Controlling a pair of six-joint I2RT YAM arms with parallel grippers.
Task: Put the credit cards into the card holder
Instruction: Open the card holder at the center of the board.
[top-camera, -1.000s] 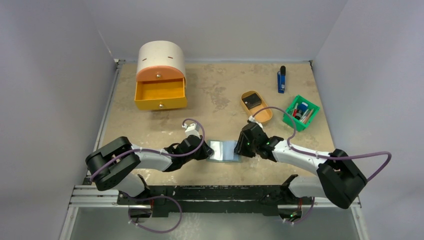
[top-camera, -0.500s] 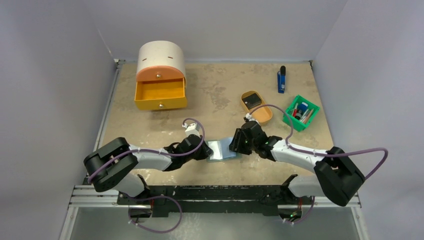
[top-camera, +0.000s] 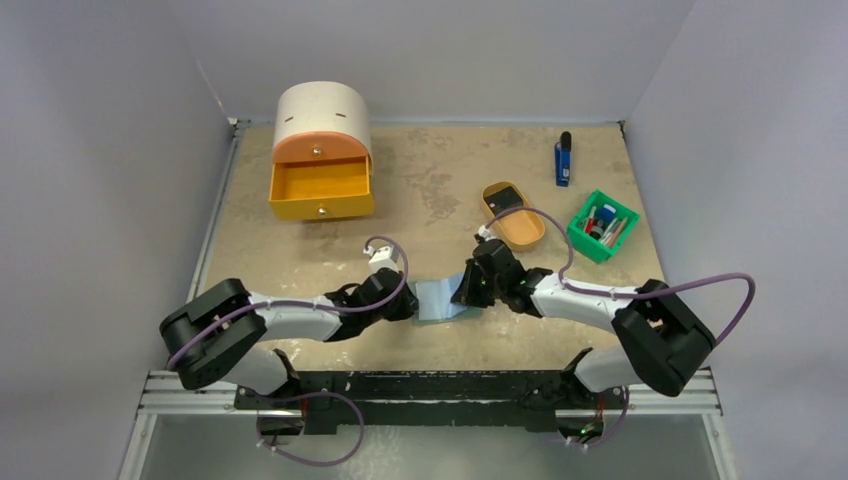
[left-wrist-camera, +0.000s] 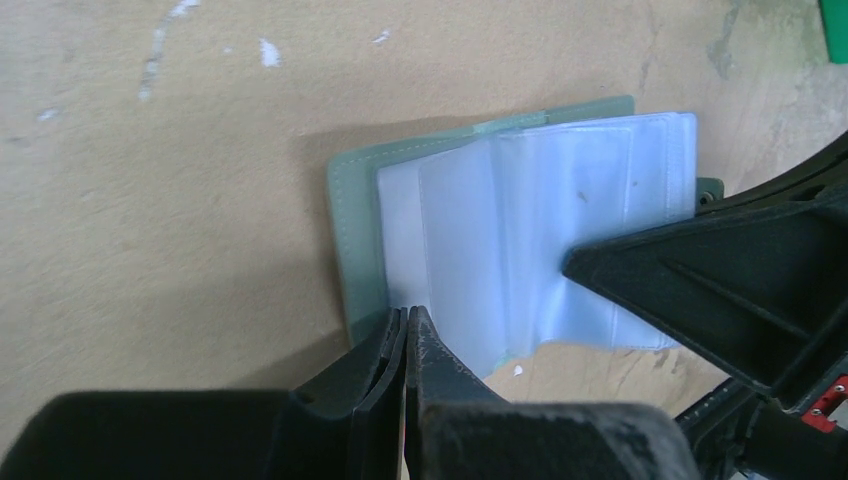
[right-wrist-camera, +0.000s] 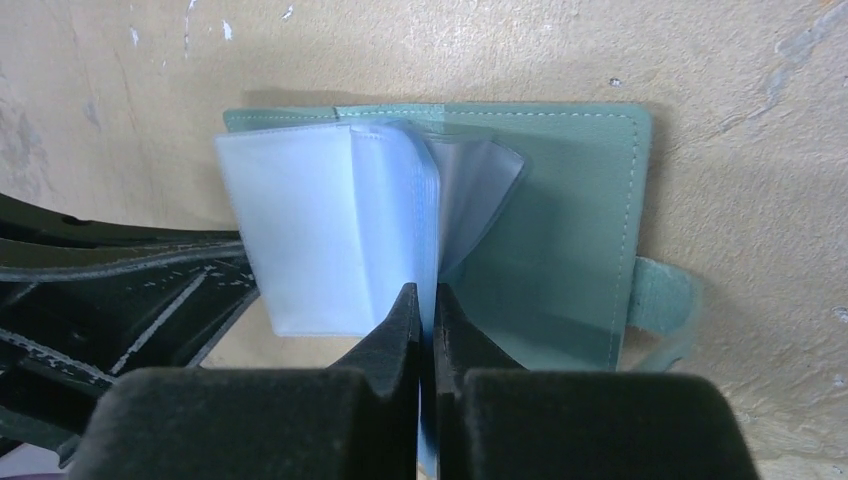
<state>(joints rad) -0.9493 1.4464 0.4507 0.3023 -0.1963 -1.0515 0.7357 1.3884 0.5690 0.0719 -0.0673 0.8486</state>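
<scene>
Lower centre of the top view, the card holder (top-camera: 438, 299) lay open on the bench (top-camera: 430, 190). The right end effector (right-wrist-camera: 427, 300) pinched one sleeve (right-wrist-camera: 395, 210); the left end effector (left-wrist-camera: 405, 325), pressed together, sat at its cover. A harder pull could tear the sleeve.

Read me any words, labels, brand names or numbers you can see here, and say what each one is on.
None: no text can be read in any view.
The card holder, cover and clear sleeves alike, shows no print.
The items in the green bin and the blue stick-shaped object are too small to tell.
</scene>
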